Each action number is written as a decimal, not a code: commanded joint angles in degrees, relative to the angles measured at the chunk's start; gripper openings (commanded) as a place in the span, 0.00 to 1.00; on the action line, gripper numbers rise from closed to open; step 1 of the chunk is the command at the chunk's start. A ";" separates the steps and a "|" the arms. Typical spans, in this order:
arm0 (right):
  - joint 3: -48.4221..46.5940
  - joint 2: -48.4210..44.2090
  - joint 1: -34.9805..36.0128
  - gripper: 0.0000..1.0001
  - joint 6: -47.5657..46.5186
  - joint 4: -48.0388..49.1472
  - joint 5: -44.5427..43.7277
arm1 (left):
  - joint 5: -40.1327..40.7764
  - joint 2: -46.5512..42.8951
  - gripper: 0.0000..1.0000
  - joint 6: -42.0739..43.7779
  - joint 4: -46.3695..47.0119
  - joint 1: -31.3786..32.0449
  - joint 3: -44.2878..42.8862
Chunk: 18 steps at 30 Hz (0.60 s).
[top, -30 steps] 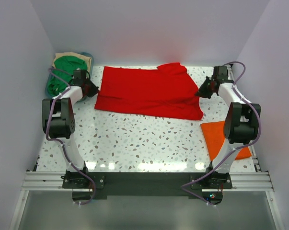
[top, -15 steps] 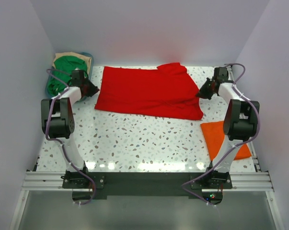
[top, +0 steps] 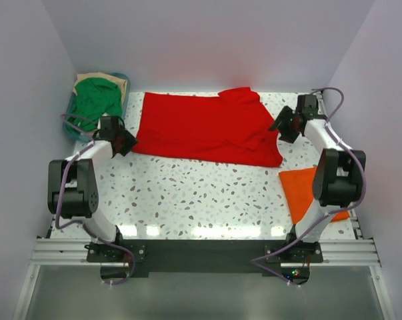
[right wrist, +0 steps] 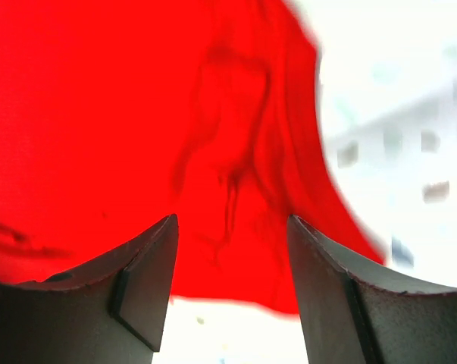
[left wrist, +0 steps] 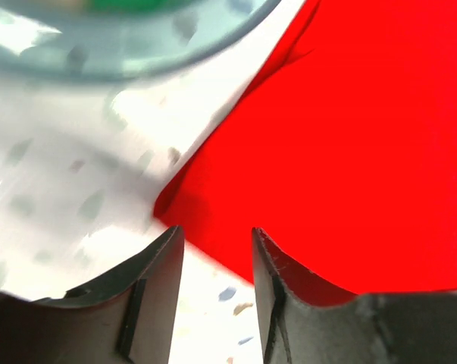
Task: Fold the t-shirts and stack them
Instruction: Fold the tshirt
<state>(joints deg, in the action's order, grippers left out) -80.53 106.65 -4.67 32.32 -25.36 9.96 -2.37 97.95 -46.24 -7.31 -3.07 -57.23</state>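
Observation:
A bright red t-shirt lies spread flat across the far half of the table. My left gripper stands open just off its left near corner. In the left wrist view that gripper has bare table between its fingers, with the red t-shirt just ahead. My right gripper is open at the shirt's right edge. In the right wrist view it hovers over the wrinkled red cloth, holding nothing. A folded orange t-shirt lies at the near right, partly hidden by the right arm.
A teal basket in the far left corner holds a green t-shirt and a tan one; its rim shows in the left wrist view. Walls close in the speckled table on three sides.
Both grippers have opened and let go of the red t-shirt. The left gripper has drawn back toward the near side; the right one has shifted slightly. The shirt lies as before.

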 commanded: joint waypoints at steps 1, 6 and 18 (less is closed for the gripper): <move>8.79 -11.53 0.71 0.63 0.11 0.57 -2.66 | 6.76 -7.59 0.47 -2.45 0.97 0.87 5.80; 23.21 -20.59 0.89 0.61 2.83 4.79 -1.87 | 3.96 -8.92 0.50 -2.28 2.92 1.49 9.51; 32.81 -23.34 1.15 0.59 5.56 10.25 -0.91 | 5.62 -5.93 0.50 -3.68 4.58 2.54 10.04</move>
<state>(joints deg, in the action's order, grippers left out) -47.53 82.96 -3.79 36.32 -20.40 8.56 1.83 91.00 -48.77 -6.15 -0.62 -47.07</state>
